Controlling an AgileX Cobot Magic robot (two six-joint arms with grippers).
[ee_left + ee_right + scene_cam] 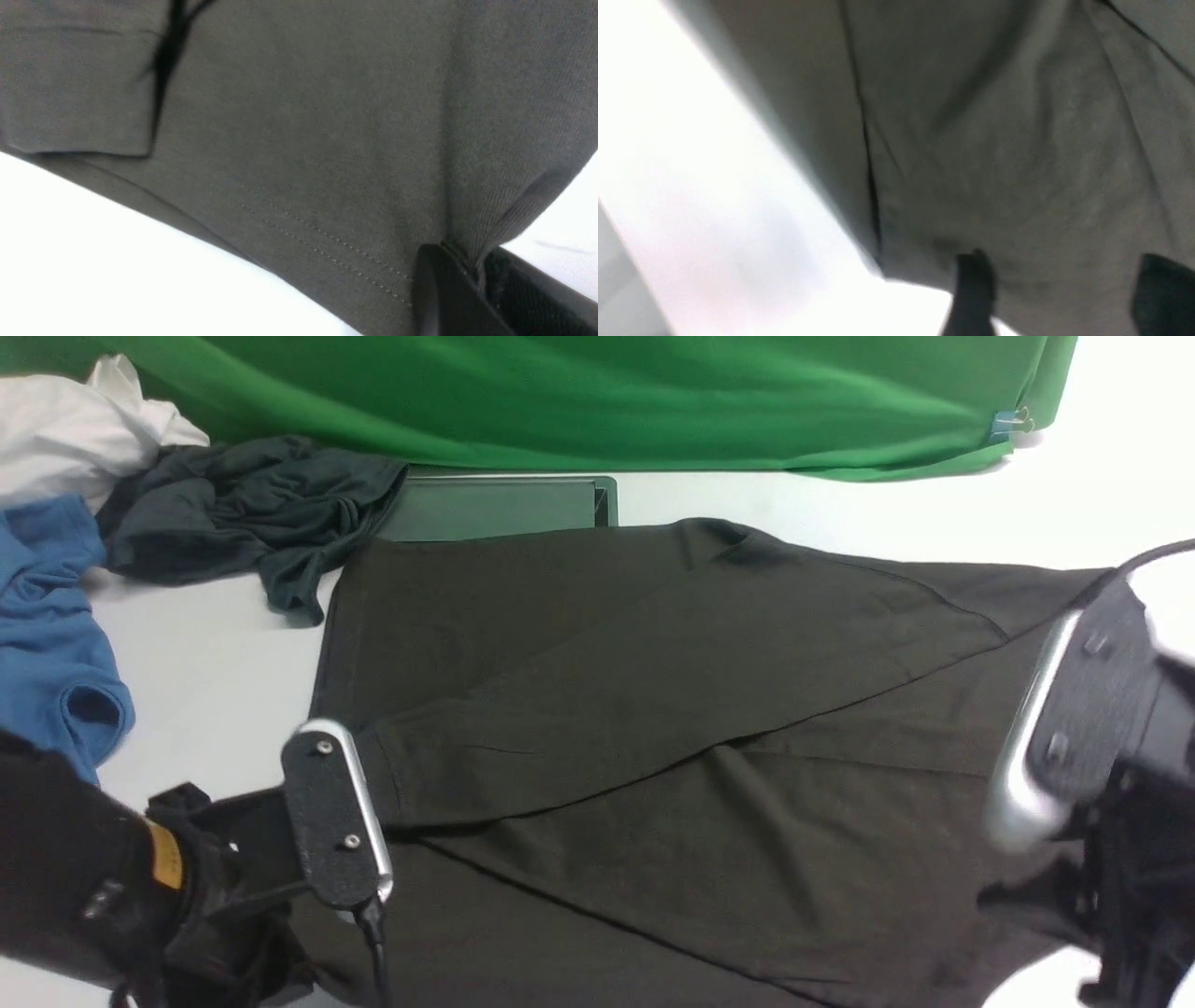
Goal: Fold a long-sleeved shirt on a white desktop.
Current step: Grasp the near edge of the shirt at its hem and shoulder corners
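The long-sleeved shirt (653, 709), very dark brown-black, lies spread across the white desktop (215, 663) with its sleeves folded over the body. In the left wrist view my left gripper (474, 273) is shut on a pinch of the shirt (299, 140) at its stitched hem, and the cloth rises taut from the jaws. A sleeve cuff (79, 93) lies flat nearby. My right gripper (1059, 284) stands open, its two fingers wide apart over the shirt (1017, 140) close to the shirt's edge, with nothing gripped. In the front view the left arm sits at the shirt's near left corner and the right arm at its right end.
A dark grey-teal garment (243, 513), a blue garment (47, 616) and a white cloth (75, 429) are heaped at the far left. The grey cable slot (495, 509) lies behind the shirt, below the green backdrop (607, 392).
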